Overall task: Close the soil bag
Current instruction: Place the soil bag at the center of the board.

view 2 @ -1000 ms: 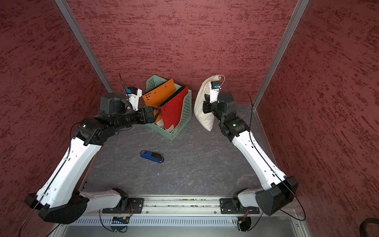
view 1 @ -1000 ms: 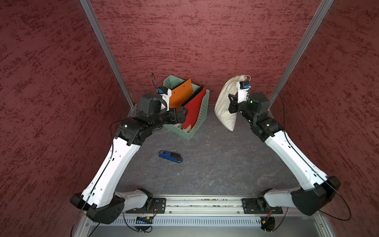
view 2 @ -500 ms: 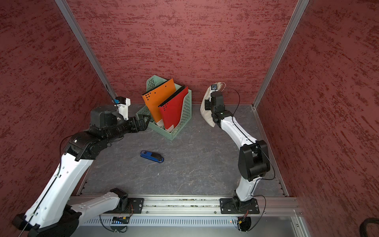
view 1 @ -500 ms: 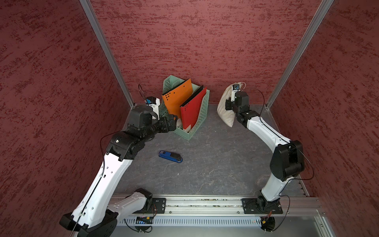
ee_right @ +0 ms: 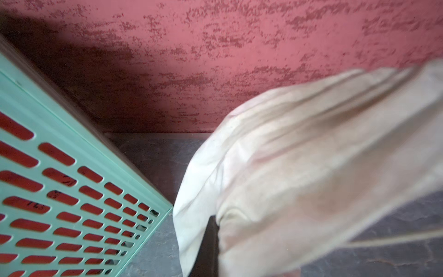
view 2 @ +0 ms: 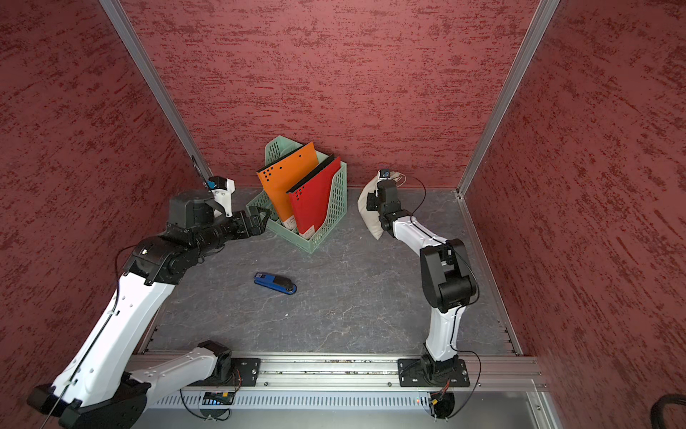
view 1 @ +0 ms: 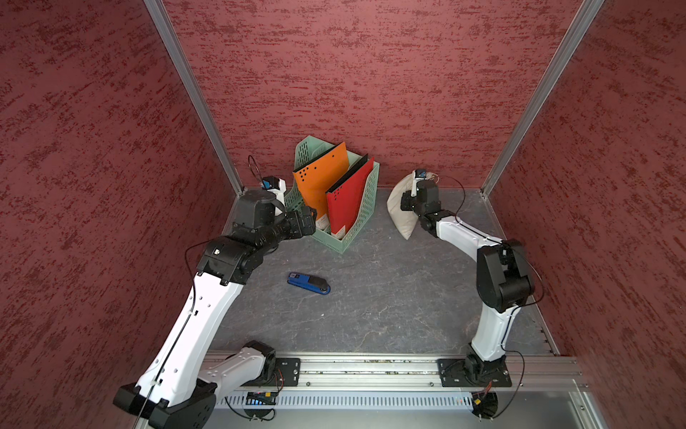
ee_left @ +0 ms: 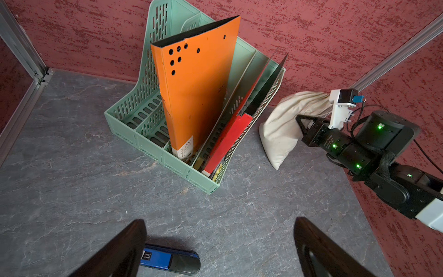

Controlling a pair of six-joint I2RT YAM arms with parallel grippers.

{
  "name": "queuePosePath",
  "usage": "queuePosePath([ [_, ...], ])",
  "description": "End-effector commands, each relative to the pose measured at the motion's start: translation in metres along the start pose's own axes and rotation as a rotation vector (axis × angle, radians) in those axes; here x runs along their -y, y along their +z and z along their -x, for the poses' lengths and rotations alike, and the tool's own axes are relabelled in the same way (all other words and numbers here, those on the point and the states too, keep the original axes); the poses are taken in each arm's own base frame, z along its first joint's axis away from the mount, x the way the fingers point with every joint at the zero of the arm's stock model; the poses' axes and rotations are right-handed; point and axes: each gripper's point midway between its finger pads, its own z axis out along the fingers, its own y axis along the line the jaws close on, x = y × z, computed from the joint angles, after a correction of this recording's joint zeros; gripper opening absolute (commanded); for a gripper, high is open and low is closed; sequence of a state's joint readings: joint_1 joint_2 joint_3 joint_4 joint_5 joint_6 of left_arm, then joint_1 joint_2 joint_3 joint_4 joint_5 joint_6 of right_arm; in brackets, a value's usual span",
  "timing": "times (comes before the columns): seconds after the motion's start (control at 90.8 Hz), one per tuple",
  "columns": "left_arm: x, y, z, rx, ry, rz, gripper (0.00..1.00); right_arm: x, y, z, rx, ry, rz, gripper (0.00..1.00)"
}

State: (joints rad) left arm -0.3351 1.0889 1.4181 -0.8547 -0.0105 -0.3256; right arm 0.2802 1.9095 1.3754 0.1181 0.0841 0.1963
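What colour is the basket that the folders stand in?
The file rack is mint green, with slotted walls. The left wrist view shows it best.

The left arm (view 1: 208, 315) and the right arm (view 1: 460, 234) each have long white shells and chunky black joints. Thin black cables (ee_left: 429, 158) run along them. A small white camera mount (ee_left: 340, 108) with a blue plug sits on each wrist. Tiny green lights (ee_left: 380, 126) glow on the right one. Black base plates (view 1: 287, 373) with screws sit on a silver rail (view 1: 371, 366).
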Motion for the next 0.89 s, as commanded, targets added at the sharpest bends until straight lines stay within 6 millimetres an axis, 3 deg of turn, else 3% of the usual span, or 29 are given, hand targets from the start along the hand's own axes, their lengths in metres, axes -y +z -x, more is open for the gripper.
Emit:
queuePosePath([
  [0.0,0.000,0.011,0.003,0.001,-0.021,-0.025,1.00,-0.018,-0.002,0.015,0.042,0.106,0.120,0.00],
  [0.077,0.002,0.016,0.004,-0.007,-0.032,-0.042,1.00,-0.016,0.005,-0.005,-0.044,0.175,0.141,0.00],
  [0.198,0.001,0.023,0.007,-0.013,-0.033,-0.045,1.00,0.007,0.011,-0.036,-0.161,0.312,0.070,0.00],
  [0.342,-0.004,0.030,0.003,-0.020,-0.036,-0.044,1.00,0.013,0.011,-0.053,-0.261,0.341,0.036,0.00],
  [0.496,-0.007,0.038,-0.002,-0.023,-0.062,-0.058,1.00,0.016,0.005,-0.063,-0.334,0.345,0.022,0.20],
  [0.595,-0.007,0.042,-0.002,-0.020,-0.067,-0.064,1.00,0.018,-0.006,-0.062,-0.356,0.327,0.015,0.49],
  [0.782,-0.016,0.046,0.000,0.030,-0.050,-0.037,1.00,0.019,-0.042,-0.042,-0.374,0.259,0.014,0.95],
  [0.881,-0.026,0.050,-0.005,0.037,-0.051,0.001,1.00,0.019,-0.066,-0.038,-0.404,0.217,0.021,0.98],
])
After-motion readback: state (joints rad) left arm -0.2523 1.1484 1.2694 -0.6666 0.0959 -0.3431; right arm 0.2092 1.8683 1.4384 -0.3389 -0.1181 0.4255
